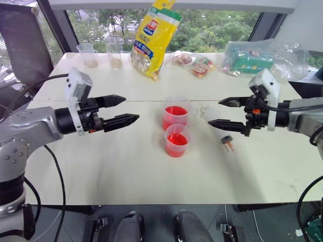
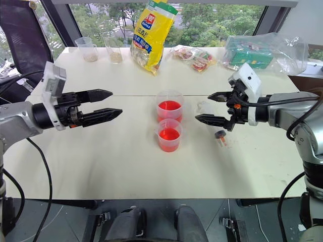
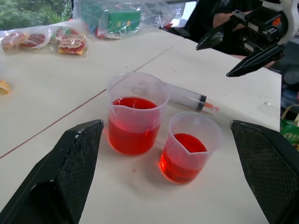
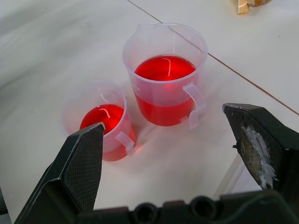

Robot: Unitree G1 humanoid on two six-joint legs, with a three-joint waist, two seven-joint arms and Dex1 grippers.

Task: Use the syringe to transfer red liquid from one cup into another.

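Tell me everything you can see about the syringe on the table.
The syringe is large, of clear plastic, with a dark plunger seal and a short orange-red tip. It lies flat on the white table, just behind the two cups from the left wrist view, tip pointing away from the larger cup. Nothing grips it; the open right gripper hovers above.

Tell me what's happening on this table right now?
Nothing is being handled yet. The left end effector and right end effector both hang open above the table, facing each other across two clear cups of red liquid. The larger handled cup stands behind the smaller cup. The syringe lies flat on the table beside the cups, below the right end effector, untouched.
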